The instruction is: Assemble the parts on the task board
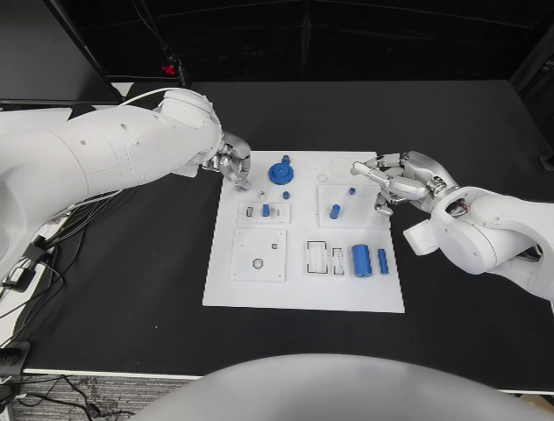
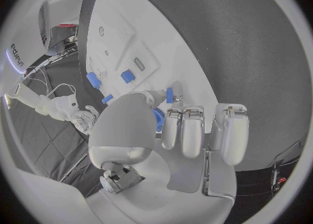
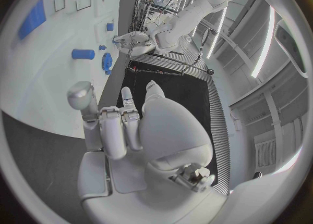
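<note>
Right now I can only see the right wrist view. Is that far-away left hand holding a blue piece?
Observer: Yes. The left hand holds a small blue piece between its thumb and a fingertip.
Operator: Where's the gear from it?
Observer: The blue gear lies on the task board beside that hand. In the head view there's a gap between them.
Operator: And my own hand?
Observer: The right hand is at the board's right edge, holding nothing.
</note>
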